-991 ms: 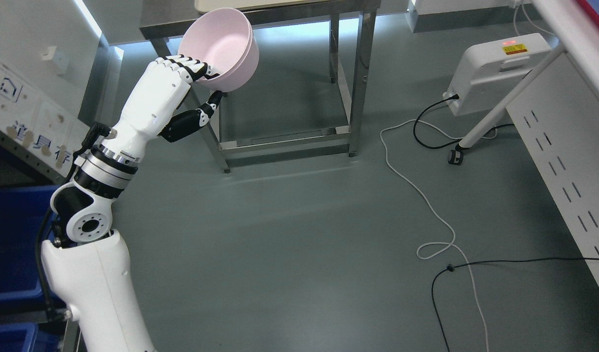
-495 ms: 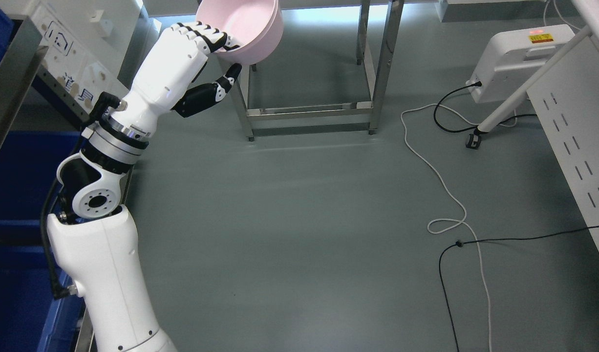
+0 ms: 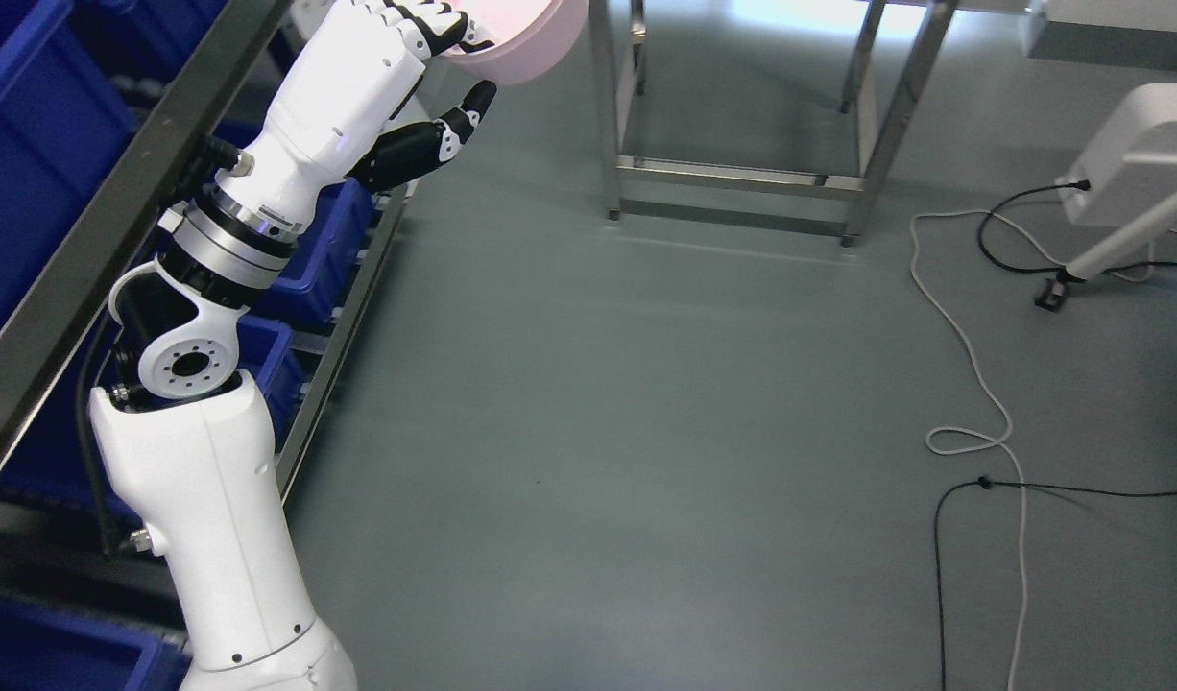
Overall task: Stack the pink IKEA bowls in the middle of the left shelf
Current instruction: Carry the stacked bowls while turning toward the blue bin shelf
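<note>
My left hand (image 3: 454, 58) is raised at the top left and is shut on a pink bowl (image 3: 536, 43). Only the bowl's lower part shows; the rest is cut off by the top edge. The fingers (image 3: 435, 21) hook over the rim and the thumb (image 3: 454, 120) sits below it. The left arm rises from the bottom left. The shelf frame (image 3: 118, 221) with blue bins (image 3: 32, 144) runs along the left edge, close beside the arm. The right hand is out of view.
A steel table frame (image 3: 732, 173) stands on the grey floor at top centre. White cable (image 3: 963, 336) and black cable (image 3: 944, 547) trail across the floor at right. A white device (image 3: 1140, 154) and a white slanted leg (image 3: 1116, 250) sit at far right.
The camera has turned left and tilted, so the whole scene shifted right; more of the shelf with blue bins has come into view. The hand still holds the bowl, now higher in the picture.
</note>
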### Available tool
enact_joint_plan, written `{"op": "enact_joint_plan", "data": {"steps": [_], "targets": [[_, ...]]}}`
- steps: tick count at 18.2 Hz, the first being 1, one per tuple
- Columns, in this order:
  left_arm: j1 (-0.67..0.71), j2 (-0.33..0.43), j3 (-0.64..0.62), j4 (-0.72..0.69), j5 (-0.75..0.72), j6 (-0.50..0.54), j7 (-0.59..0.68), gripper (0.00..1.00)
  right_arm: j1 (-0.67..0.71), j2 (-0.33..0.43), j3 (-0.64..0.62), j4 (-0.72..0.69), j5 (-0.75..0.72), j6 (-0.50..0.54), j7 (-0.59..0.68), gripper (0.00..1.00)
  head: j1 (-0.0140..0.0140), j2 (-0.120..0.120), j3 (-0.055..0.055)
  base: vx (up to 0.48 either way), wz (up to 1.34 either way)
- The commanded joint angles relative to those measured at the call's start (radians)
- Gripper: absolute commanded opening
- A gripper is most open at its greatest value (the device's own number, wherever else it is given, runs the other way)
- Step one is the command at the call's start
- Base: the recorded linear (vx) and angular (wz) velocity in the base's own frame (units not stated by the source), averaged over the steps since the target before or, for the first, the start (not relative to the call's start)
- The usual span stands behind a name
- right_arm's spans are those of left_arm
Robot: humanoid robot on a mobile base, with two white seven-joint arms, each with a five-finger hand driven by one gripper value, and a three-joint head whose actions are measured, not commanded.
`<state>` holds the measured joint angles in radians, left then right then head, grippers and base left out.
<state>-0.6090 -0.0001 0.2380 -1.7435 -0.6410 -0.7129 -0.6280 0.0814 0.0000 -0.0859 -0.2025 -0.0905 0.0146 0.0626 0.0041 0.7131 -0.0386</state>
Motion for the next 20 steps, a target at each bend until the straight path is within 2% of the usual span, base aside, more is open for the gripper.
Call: {"op": "enact_joint_plan", "data": {"steps": [1, 7, 9, 14, 17, 20], "targets": [[-0.023, 0.018, 0.029, -0.021, 0.018, -0.01, -0.004, 0.02, 0.0, -0.017, 0.0, 0.0, 0.0, 0.001, -0.003, 1.0, 0.0, 0.0, 0.0, -0.254, 0.53], [-0.166, 0.018, -0.187, -0.014, 0.004, 0.107, -0.005, 0.02, 0.0, -0.017, 0.0, 0.0, 0.0, 0.001, -0.001, 1.0, 0.0, 0.0, 0.0, -0.231, 1.01], [-0.167, 0.018, -0.168, -0.004, -0.026, 0.145, -0.018, 0.02, 0.0, -0.017, 0.0, 0.0, 0.0, 0.001, -0.003, 1.0, 0.0, 0.0, 0.0, -0.134, 1.29], [-0.202, 0.018, -0.161, 0.016, -0.034, 0.167, -0.033, 0.03, 0.0, -0.017, 0.0, 0.0, 0.0, 0.001, -0.001, 1.0, 0.0, 0.0, 0.0, -0.039, 1.15], [-0.218, 0.018, -0.171, 0.056, -0.104, 0.173, -0.051, 0.03, 0.0, -0.017, 0.0, 0.0, 0.0, 0.001, -0.001, 1.0, 0.0, 0.0, 0.0, 0.057, 0.81], [-0.251, 0.018, -0.171, 0.137, -0.112, 0.176, -0.102, 0.03, 0.0, -0.017, 0.0, 0.0, 0.0, 0.001, -0.001, 1.0, 0.0, 0.0, 0.0, 0.09, 0.6]]}}
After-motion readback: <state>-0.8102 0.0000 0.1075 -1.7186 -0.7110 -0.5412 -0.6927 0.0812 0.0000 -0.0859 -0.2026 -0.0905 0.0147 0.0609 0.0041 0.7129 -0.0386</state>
